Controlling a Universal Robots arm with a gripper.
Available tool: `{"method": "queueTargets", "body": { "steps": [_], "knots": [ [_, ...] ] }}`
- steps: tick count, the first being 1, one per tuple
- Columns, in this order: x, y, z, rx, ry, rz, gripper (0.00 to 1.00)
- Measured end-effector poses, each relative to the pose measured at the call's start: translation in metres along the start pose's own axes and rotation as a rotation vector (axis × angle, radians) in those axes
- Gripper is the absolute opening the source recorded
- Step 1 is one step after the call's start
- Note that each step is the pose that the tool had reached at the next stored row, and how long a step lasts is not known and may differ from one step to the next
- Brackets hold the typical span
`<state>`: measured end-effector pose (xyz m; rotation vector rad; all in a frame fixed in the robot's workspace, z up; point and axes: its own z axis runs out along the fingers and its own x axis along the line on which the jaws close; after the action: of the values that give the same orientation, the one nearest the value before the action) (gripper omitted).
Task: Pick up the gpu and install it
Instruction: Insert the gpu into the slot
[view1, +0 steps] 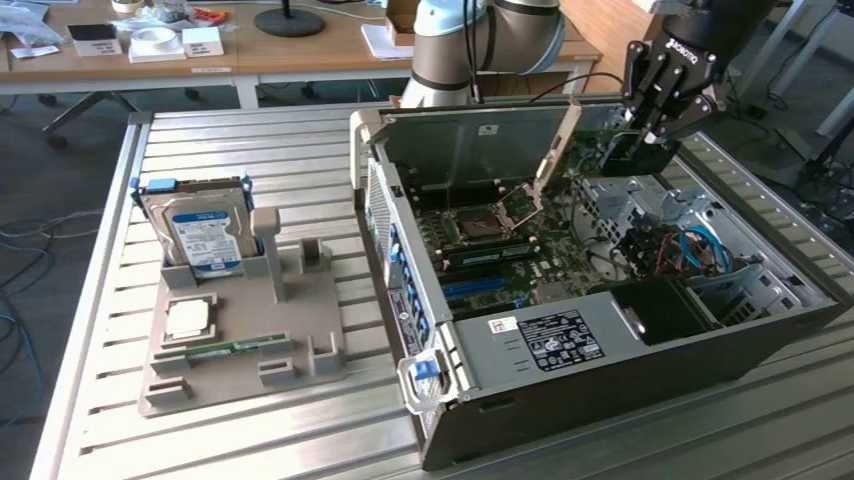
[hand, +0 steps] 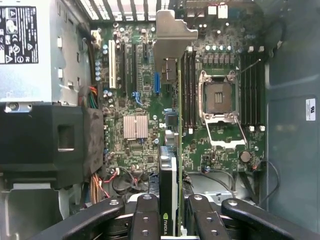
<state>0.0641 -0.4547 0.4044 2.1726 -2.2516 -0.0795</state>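
Note:
My gripper (view1: 663, 105) hangs over the far right part of the open computer case (view1: 561, 400), shut on the gpu (view1: 607, 150). The card hangs edge-on above the motherboard (view1: 514, 265), its pale metal bracket (view1: 558, 145) pointing toward the case's rear wall. In the wrist view the gpu (hand: 169, 165) runs away from my gripper (hand: 170, 215) as a thin dark strip with a green logo, ending in the bracket (hand: 172, 32). The fingers (hand: 145, 215) press it from both sides. It floats over the board between the expansion slots (hand: 142, 60) and the memory slots (hand: 189, 90), not seated.
On the exterior view's left a grey holder (view1: 287, 300) carries a silver hard drive (view1: 203, 232), a processor chip (view1: 188, 318) and a green memory stick (view1: 234, 348). Inside the case are the open CPU socket (view1: 481, 225), a black drive cage (hand: 40, 145), loose cables (view1: 687, 250) and a small heatsink (hand: 135, 126).

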Motion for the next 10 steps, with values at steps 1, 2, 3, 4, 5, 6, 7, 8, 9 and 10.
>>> {"method": "queueTargets", "body": {
  "steps": [1, 2, 3, 4, 5, 6, 7, 8, 9, 10],
  "knots": [
    [-0.0001, 0.0002, 0.0005, 0.0029, -0.0001, -0.003, 0.27],
    [-0.0002, 0.0008, 0.0008, 0.0051, 0.0, -0.006, 0.27],
    [-0.0002, 0.0017, 0.0011, 0.0068, 0.0001, -0.008, 0.27],
    [-0.0002, 0.0029, 0.0014, 0.0082, 0.0001, -0.009, 0.27],
    [-0.0002, 0.004, 0.0018, 0.0096, 0.0, -0.011, 0.27],
    [-0.0002, 0.0051, 0.002, 0.011, 0.0, -0.012, 0.27],
    [-0.0002, 0.0062, 0.0022, 0.0122, 0.0001, -0.013, 0.27],
    [-0.0002, 0.0074, 0.0026, 0.0139, 0.0002, -0.014, 0.27],
    [-0.0002, 0.0084, 0.0031, 0.0164, 0.0, -0.016, 0.27],
    [-0.0002, 0.0095, 0.0038, 0.02, 0.0, -0.017, 0.27]
  ]
}}
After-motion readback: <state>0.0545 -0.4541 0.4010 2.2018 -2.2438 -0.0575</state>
